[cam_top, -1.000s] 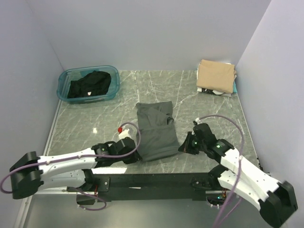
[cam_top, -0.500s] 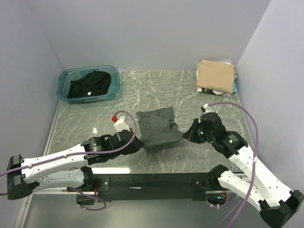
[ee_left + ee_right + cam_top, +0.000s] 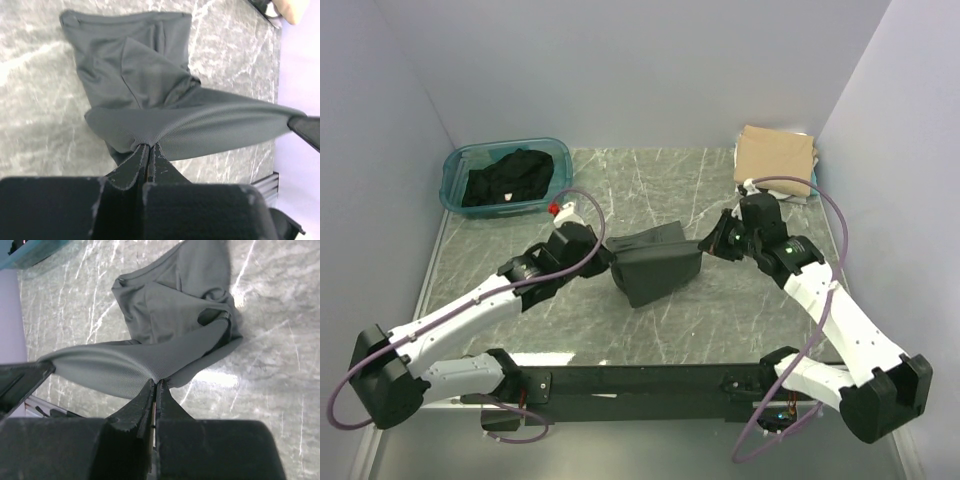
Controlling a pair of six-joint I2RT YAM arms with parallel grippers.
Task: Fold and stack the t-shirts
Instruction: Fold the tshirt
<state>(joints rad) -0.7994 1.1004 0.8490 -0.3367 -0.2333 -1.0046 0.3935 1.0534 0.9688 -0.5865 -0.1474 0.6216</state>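
The dark charcoal-grey t-shirt (image 3: pixel 655 265) lies mid-table, half doubled over itself. My left gripper (image 3: pixel 606 258) is shut on its lifted edge at the left, and my right gripper (image 3: pixel 706 246) is shut on the same edge at the right. In the left wrist view the jaws (image 3: pixel 147 146) pinch the stretched hem above the rest of the shirt (image 3: pixel 140 70). The right wrist view shows the same grip (image 3: pixel 156 382) over the shirt (image 3: pixel 175 300). A black t-shirt (image 3: pixel 508 177) is bunched in the tub. A tan t-shirt (image 3: pixel 775 155) tops a folded stack with white and teal cloth (image 3: pixel 790 194) under it.
The translucent teal tub (image 3: pixel 454 192) stands at the back left, near the left wall. The folded stack sits in the back right corner, close behind my right arm. Marble tabletop (image 3: pixel 740 310) shows in front of the shirt.
Both grippers have carried the shirt's near edge up and away from the arm bases, toward the back. The shirt went from lying long and flat to being doubled over itself.
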